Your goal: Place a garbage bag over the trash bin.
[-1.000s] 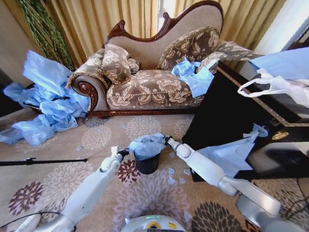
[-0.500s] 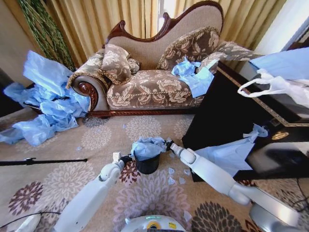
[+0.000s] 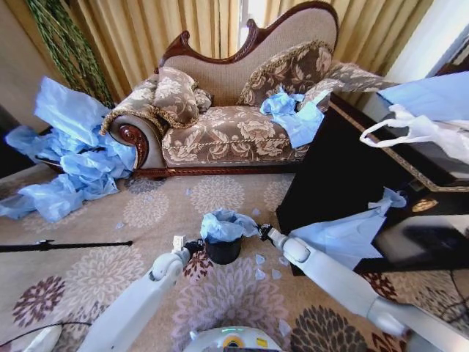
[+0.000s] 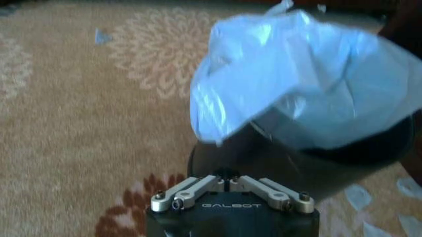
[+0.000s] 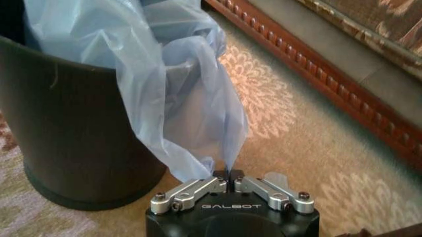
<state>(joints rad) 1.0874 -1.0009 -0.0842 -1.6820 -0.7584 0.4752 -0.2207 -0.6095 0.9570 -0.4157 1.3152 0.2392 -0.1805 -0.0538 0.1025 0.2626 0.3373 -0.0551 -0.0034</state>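
The small black trash bin [image 3: 223, 253] stands on the flowered carpet in front of me. The light-blue garbage bag [image 3: 224, 224] lies crumpled over its top, hanging down one side. My right gripper [image 3: 261, 233] is low beside the bin's right side, shut on a drawn-down tip of the garbage bag [image 5: 191, 98], next to the trash bin [image 5: 72, 128]. At the bin's left side, my left gripper [image 3: 196, 246] is shut, fingertips together against the trash bin [image 4: 290, 168] wall. The garbage bag [image 4: 303, 79] hangs above them without reaching between.
A dark cabinet [image 3: 344, 176] stands close on the right with a white loop-handled bag [image 3: 410, 132] on top. The sofa [image 3: 234, 125] is behind. Blue bags [image 3: 73, 161] pile at the left, small scraps [image 3: 267, 268] lie by the bin, and a black rod [image 3: 58, 244] lies on the carpet.
Both grippers have come down and nearer to me beside the bin. The bag has been drawn lower over the bin's top.
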